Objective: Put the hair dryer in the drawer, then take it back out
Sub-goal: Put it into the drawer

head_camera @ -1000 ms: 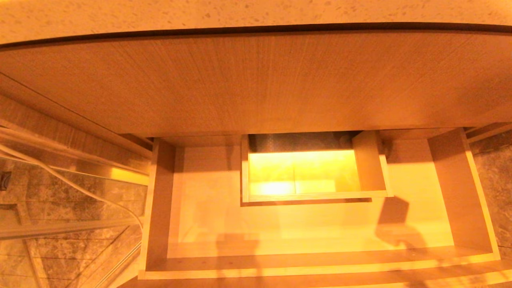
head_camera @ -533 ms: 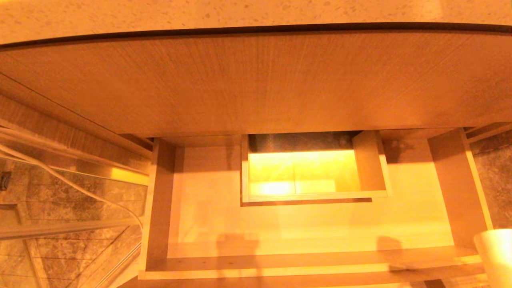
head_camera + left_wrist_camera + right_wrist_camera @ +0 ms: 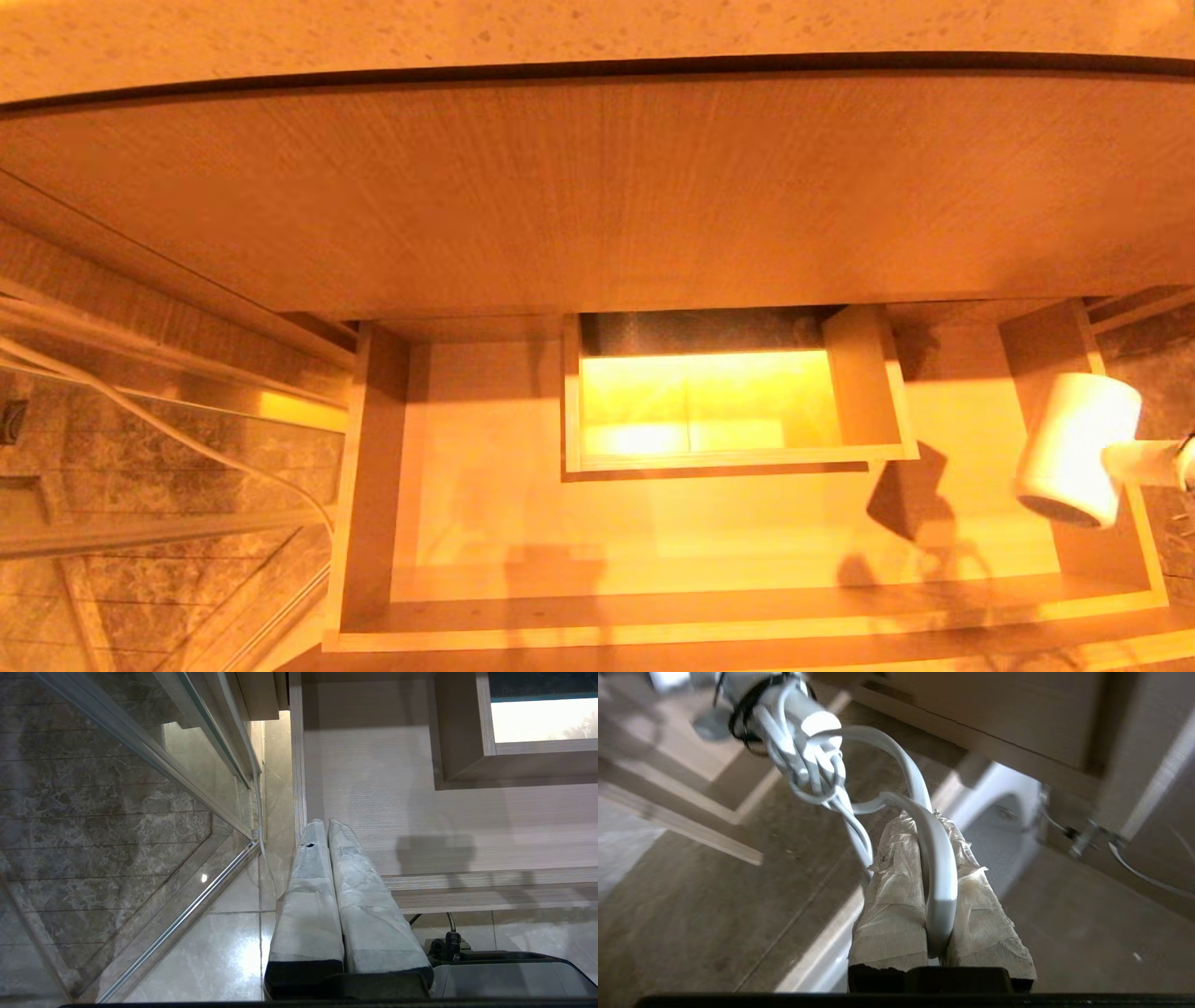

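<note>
As hair dryer (image 3: 1074, 439) overhangs drawer (image 3: 1074, 523) right wall, interior open.

The hair dryer (image 3: 1074, 446) is white and smooth, with a short tube-shaped barrel and a dark round end that faces down and toward the near side. It hangs in the air at the right of the scene, over the right side wall of the drawer (image 3: 373, 467), its handle reaching off to the right. Its white cord (image 3: 808, 760) is coiled in loops at the handle's end. The drawer is pulled out, wide and shallow, of light wood grain, with a narrow near front. A rectangular boxed cut-out (image 3: 868, 383) stands at its far middle. The drawer floor is bare.
</note>
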